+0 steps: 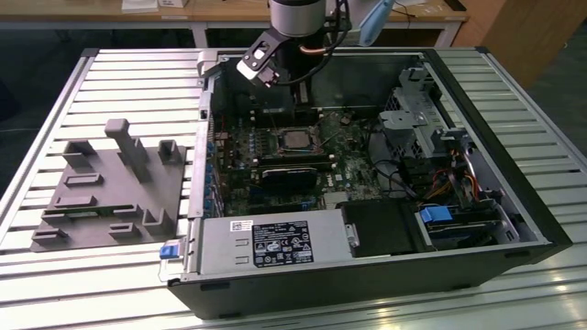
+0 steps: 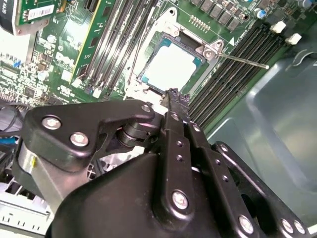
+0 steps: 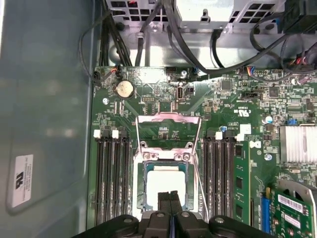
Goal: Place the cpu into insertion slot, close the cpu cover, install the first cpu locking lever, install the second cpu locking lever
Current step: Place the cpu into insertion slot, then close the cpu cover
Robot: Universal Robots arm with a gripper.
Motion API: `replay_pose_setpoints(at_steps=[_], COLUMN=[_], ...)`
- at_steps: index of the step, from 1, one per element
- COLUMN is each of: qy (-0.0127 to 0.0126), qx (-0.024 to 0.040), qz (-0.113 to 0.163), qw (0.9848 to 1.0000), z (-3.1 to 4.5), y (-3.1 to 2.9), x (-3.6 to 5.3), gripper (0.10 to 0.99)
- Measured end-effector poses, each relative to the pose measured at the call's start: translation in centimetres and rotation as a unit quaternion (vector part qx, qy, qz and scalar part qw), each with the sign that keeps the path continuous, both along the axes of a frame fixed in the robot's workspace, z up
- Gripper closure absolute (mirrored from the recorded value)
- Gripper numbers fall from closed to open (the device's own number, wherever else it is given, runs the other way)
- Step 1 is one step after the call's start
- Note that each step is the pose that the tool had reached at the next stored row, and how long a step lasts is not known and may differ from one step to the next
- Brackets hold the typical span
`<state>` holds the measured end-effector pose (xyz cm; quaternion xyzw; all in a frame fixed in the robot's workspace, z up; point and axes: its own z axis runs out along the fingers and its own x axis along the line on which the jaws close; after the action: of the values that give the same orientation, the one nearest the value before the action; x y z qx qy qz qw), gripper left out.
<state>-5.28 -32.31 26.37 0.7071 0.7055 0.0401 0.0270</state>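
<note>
chip seated in socket beneath pincer | pincer clenched, nothing gripped | lid beyond pincer not yet closed | levers not yet fastened

Bright, even light; glare whitens the cpu.

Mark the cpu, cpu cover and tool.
cpu [image 3: 166,179], first wrist view, middle of metal top.
cpu cover [image 3: 168,117], first wrist view, frame bar farthest from cpu.
tool [image 3: 170,194], first wrist view, between its fingertips.
</note>
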Motion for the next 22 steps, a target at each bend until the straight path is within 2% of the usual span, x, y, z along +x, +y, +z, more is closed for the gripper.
replay_pose_setpoints(at_steps=[5,22], qy=[0.0000,0.0000], qx=[0.0001,0.0000], qz=[0.000,0.000], qw=[1.0000,1.0000], z=[0.01,0.01], y=[0.00,0.00], x=[0.45,0.49], gripper=[0.980,0.980])
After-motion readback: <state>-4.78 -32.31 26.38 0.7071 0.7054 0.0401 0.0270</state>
